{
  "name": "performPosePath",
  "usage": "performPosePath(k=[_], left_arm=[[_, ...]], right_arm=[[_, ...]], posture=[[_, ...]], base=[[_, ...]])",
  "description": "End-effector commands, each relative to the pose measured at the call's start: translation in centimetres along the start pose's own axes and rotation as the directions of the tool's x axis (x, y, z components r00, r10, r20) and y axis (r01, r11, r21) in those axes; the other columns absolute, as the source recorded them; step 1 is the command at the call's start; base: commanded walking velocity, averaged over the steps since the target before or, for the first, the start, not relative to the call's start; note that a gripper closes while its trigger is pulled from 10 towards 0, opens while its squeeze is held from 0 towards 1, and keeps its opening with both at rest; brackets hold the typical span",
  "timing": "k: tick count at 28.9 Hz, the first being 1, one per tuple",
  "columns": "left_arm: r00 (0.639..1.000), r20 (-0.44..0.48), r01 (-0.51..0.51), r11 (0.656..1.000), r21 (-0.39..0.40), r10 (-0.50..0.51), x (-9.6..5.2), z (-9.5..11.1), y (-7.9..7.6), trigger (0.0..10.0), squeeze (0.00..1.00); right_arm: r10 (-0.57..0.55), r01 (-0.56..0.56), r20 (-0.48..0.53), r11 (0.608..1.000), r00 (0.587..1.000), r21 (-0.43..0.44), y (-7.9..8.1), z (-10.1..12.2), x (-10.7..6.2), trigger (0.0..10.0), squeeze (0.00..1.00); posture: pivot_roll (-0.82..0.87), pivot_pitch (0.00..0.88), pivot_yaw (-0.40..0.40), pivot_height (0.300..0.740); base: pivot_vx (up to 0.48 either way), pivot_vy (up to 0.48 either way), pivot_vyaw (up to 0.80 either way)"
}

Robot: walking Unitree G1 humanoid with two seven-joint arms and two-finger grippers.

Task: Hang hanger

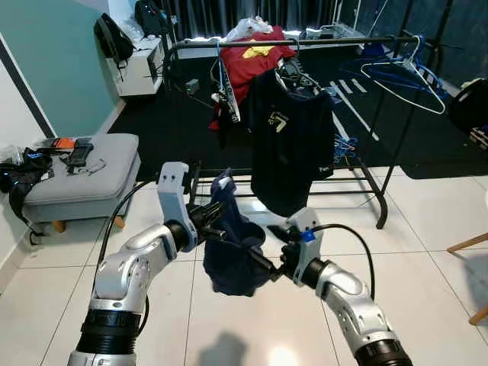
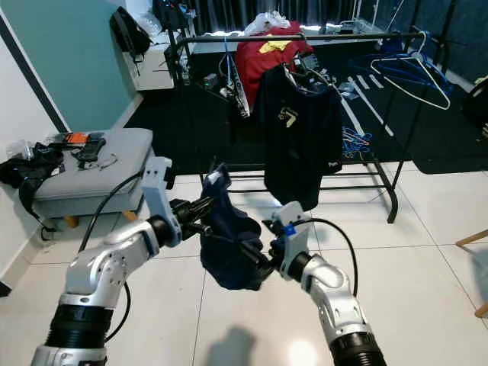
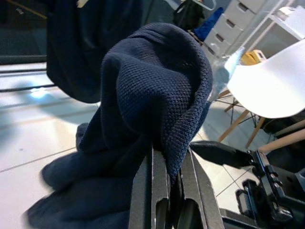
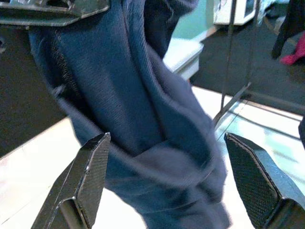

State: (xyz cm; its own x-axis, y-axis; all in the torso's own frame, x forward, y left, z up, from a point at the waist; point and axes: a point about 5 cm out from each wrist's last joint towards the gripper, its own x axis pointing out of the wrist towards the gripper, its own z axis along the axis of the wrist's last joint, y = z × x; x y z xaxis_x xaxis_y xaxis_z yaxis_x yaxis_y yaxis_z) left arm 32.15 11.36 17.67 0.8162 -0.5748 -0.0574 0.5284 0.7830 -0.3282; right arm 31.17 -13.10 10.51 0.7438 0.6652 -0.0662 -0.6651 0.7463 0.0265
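Observation:
A crumpled navy garment [image 1: 232, 255] hangs in the air in front of me, over the white tiled floor. My left gripper [image 1: 216, 219] is shut on its upper fold; in the left wrist view the cloth [image 3: 157, 90] bulges out above the closed fingers [image 3: 159, 191]. My right gripper [image 1: 268, 261] is open at the garment's lower right side, and in the right wrist view its fingers [image 4: 90, 167] stand wide apart with the cloth [image 4: 143, 109] just ahead of them. Beyond stands a black clothes rack [image 1: 347, 40] with empty blue and white hangers [image 1: 404, 72] at its right end.
A black T-shirt [image 1: 293, 137] hangs on the rack, and a red garment [image 1: 255, 57] lies heaped behind it. A grey ottoman [image 1: 84, 179] with small items stands at the left. Wooden chair legs [image 1: 469, 244] show at the right edge. A dark rug lies behind the rack.

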Motion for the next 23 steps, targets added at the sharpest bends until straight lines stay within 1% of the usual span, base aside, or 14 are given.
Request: performPosePath(k=[1, 3, 6, 9, 10, 12, 15, 16, 18, 19, 23], left_arm=[[0.999, 0.008, 0.038, 0.999, 0.024, -0.038, -0.1, 0.9, -0.3, 10.0, 0.0], [0.999, 0.008, 0.038, 0.999, 0.024, -0.038, -0.1, 0.9, -0.3, 10.0, 0.0], [0.997, 0.003, 0.071, 0.997, 0.034, -0.071, 0.0, 1.3, -0.7, 10.0, 0.0], [0.997, 0.002, 0.073, 0.997, 0.038, -0.074, 0.0, 1.4, -0.8, 10.0, 0.0], [0.997, 0.002, 0.073, 0.997, 0.038, -0.074, 0.0, 1.4, -0.8, 10.0, 0.0], [0.997, -0.004, 0.081, 0.996, 0.042, -0.081, 0.0, 1.5, -0.8, 10.0, 0.0], [0.996, -0.006, 0.087, 0.995, 0.043, -0.087, -0.1, 1.5, -0.9, 10.0, 0.0], [0.995, -0.009, 0.099, 0.994, 0.046, -0.099, -0.2, 1.7, -1.0, 10.0, 0.0], [0.995, -0.011, 0.104, 0.993, 0.046, -0.104, -0.2, 1.8, -1.1, 10.0, 0.0], [0.994, -0.014, 0.112, 0.993, 0.049, -0.111, -0.3, 1.8, -1.1, 10.0, 0.0], [0.99, -0.021, 0.139, 0.989, 0.056, -0.138, -0.3, 1.9, -1.4, 10.0, 0.0]], right_arm=[[0.012, -0.011, 0.017, 1.0, 1.0, -0.014, -0.2, 0.3, 0.1, 10.0, 0.0], [0.012, -0.011, 0.017, 1.0, 1.0, -0.014, -0.2, 0.3, 0.1, 10.0, 0.0], [0.053, -0.052, 0.02, 0.998, 0.998, -0.027, -0.4, 0.7, 0.5, 10.0, 0.0], [0.097, -0.097, 0.022, 0.995, 0.995, -0.029, -0.4, 1.0, 0.8, 10.0, 0.0], [0.097, -0.097, 0.022, 0.995, 0.995, -0.029, -0.4, 1.0, 0.8, 10.0, 0.0], [0.128, -0.128, -0.004, 0.991, 0.992, -0.036, -0.4, 0.8, 1.0, 10.0, 0.0], [0.138, -0.139, -0.016, 0.99, 0.99, -0.03, -0.4, 0.7, 1.0, 10.0, 0.0], [0.165, -0.165, -0.028, 0.986, 0.986, 0.004, -0.5, 0.5, 1.1, 1.3, 0.0], [0.174, -0.174, -0.032, 0.985, 0.984, 0.015, -0.5, 0.4, 1.1, 1.3, 0.0], [0.185, -0.184, -0.044, 0.982, 0.982, 0.03, -0.6, 0.2, 1.0, 0.0, 0.0], [0.194, -0.189, -0.071, 0.98, 0.978, 0.064, -0.9, -0.4, 0.8, 0.0, 0.0]], posture=[[0.0, 0.036, 0.09, 0.74], [0.0, 0.036, 0.09, 0.74], [0.0, 0.04, 0.088, 0.74], [0.0, 0.041, 0.089, 0.74], [0.0, 0.041, 0.089, 0.74], [0.0, 0.041, 0.089, 0.74], [0.01, 0.04, 0.089, 0.74], [0.01, 0.042, 0.088, 0.74], [0.01, 0.042, 0.087, 0.74], [0.01, 0.043, 0.086, 0.74], [0.01, 0.044, 0.087, 0.74]], base=[[0.0, 0.0, 0.0], [0.0, 0.0, 0.0], [0.0, 0.0, 0.0], [0.0, 0.0, 0.0], [0.0, 0.0, 0.0], [0.0, 0.0, 0.0], [0.0, 0.0, 0.0], [0.0, 0.0, 0.0], [0.0, 0.0, 0.0], [0.0, 0.0, 0.0], [0.0, 0.0, 0.0]])
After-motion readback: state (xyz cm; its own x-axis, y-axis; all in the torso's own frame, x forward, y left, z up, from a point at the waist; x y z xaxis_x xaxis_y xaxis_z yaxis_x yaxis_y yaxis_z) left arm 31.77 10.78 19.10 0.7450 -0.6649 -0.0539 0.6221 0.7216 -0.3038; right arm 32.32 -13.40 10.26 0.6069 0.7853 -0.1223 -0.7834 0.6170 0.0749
